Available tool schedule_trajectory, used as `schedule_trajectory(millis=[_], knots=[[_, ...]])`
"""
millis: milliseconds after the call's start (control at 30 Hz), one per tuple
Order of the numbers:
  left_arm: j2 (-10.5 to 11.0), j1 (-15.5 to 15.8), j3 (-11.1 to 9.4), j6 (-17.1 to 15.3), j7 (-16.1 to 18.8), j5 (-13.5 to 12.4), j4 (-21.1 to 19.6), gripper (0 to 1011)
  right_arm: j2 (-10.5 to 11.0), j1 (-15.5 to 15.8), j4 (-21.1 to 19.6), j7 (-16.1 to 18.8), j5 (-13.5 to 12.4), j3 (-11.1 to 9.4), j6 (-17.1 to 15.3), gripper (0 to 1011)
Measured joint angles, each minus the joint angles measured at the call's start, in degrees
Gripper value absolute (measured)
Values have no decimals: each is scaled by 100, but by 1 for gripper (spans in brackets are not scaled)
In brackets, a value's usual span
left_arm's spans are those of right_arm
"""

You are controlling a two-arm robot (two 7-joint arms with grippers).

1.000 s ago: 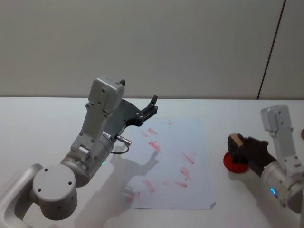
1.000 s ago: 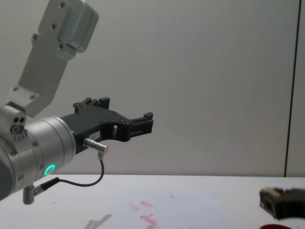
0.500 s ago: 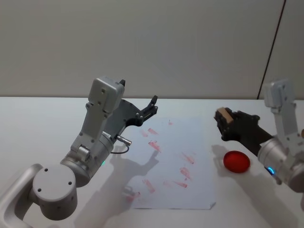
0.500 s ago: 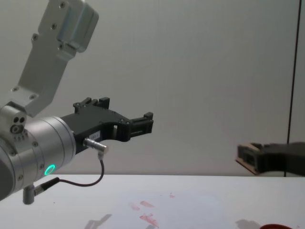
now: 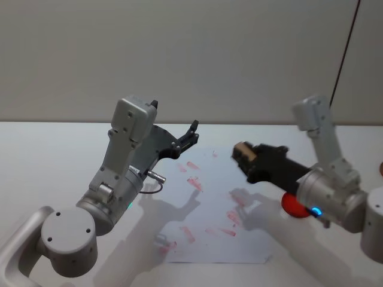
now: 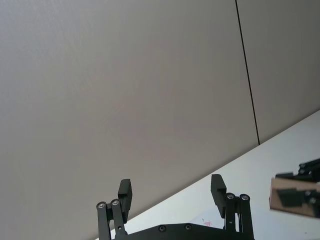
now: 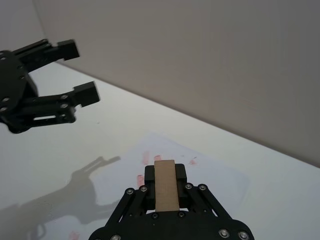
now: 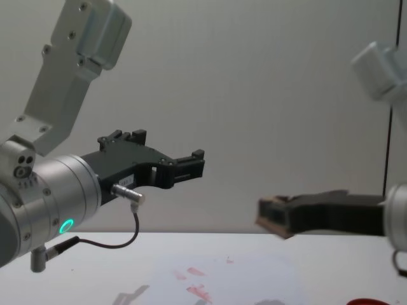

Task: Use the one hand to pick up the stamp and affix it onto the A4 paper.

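Your right gripper (image 5: 250, 161) is clamping the stamp (image 5: 242, 150), fingers narrow and pressing on both sides of the pale wood block. In the right wrist view the block is sitting straight between the two fingertips with its tan face showing. The arm is reaching in from 3 o'clock, and the stamp is hanging in the air over the A4 paper (image 5: 209, 206), above the sheet's 2 o'clock part. In the chest view it is riding well clear of the table (image 5: 48, 155), not touching the sheet. The block is lying roughly level, its free end pointing toward 9 o'clock. The red base is probably facing down and away, but that is hard to tell from these angles.

The paper is lying flat in front of you and is carrying scattered red-pink marks (image 5: 192, 182) from its 11 o'clock corner down to its 5 o'clock area. The right gripper's shadow is falling across the sheet's 3 o'clock side. A red ink pad (image 5: 291, 205) is sitting on the table just off the paper's 3 o'clock edge, partly hidden behind the right wrist.

Your left gripper (image 5: 192, 133) is parked, raised over the paper's 11 o'clock corner with its fingers spread wide and nothing between them. A green ring (image 8: 65, 225) is glowing on its wrist.
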State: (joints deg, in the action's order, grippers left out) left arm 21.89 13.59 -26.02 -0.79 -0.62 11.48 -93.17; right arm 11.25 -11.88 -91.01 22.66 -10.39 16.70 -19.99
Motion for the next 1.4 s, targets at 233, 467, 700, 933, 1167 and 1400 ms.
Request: schedule_trajectory(millis=[233,467,700,933,1167,1400], knots=[[0,0,0,0,0,0,0,1003,-185,-245,411,522,340,237,-229,220],[0,0,0,0,0,0,0,1003,-283,-385,747,795,754,410,-364,220],[0,0,0,0,0,0,0,1003,-315,-449,1007,881,1086,524,-414,220],[0,0,0,0,0,0,0,1003,-338,-494,1215,900,1294,598,-402,220],[0,0,0,0,0,0,0,1003,-364,-546,1334,919,1389,632,-361,220],[0,0,0,0,0,0,0,1003,-385,-590,1423,922,1437,659,-355,220]])
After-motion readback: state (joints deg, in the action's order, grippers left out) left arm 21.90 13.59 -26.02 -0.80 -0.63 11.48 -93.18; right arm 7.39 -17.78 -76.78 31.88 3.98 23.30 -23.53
